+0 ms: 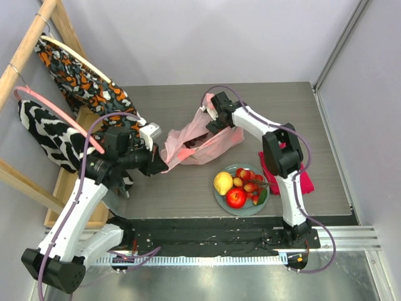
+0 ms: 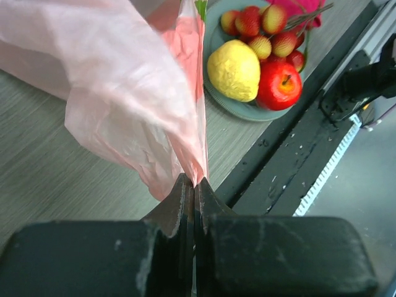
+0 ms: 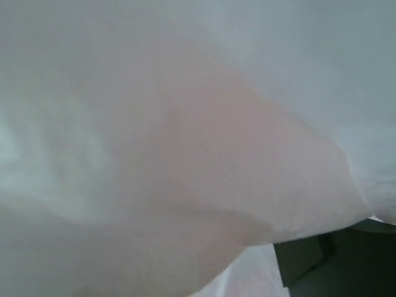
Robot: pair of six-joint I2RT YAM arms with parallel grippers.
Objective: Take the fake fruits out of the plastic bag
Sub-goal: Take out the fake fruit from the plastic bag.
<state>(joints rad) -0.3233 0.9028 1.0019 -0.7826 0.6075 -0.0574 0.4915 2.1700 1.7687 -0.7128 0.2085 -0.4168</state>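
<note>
Closest to the lens, left claw (image 2: 193, 183) is pinched together on a corner of the bag (image 1: 195, 143), at the bag's 8 o'clock. Right claw (image 1: 215, 121) sits at the bag's 1 o'clock, buried in film. Its own camera sees only pink plastic, so I cannot tell whether it is apart or clamped. Bag lies stretched between them, mid-bench (image 1: 175, 194). At its 5 o'clock a plate (image 1: 243, 214) holds lemon (image 1: 223, 182), apple (image 1: 236, 198) and cherries (image 1: 250, 181).

Risks, as I judge them:
- Thin film could tear at the left pinch if the arms pull apart.
- A dark shape showing through the bag may be fruit left inside. If the far end slackens, it could roll out.
- Right claw would be reaching blind.

Count: one bag, one plate, one lemon, one apple, one cherry cluster of about six, and one cloth (image 1: 305, 179) at the plate's 3 o'clock. No grapes plainly seen.
</note>
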